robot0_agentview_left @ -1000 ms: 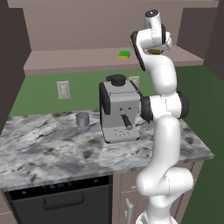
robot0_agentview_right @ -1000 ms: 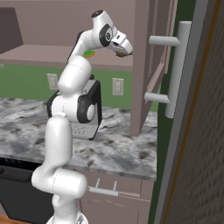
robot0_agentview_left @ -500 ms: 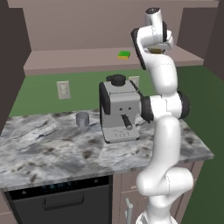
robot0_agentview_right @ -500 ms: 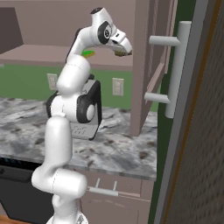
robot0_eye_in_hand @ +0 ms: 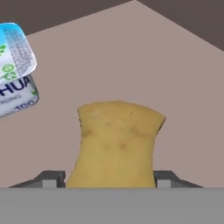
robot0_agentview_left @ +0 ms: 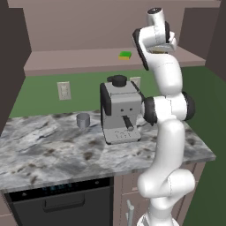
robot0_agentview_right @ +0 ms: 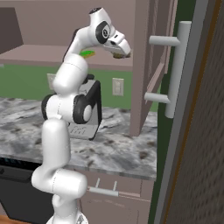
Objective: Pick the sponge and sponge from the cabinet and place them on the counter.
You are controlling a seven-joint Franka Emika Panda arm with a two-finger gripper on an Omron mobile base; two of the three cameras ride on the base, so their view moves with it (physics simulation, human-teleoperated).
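Matte mauve cabinet (robot0_agentview_left: 79, 26), blocky porous tan sponge (robot0_eye_in_hand: 117, 144)

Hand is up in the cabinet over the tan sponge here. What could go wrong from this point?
The hand's fingertips flank the tan sponge closely; they look closed on it, though the grip is not certain, so lifting may drop it. A white-and-blue container stands close beside it on the cabinet shelf and could be knocked on withdrawal. The green sponge remains on the shelf, and the coffee machine stands right beneath on the counter.
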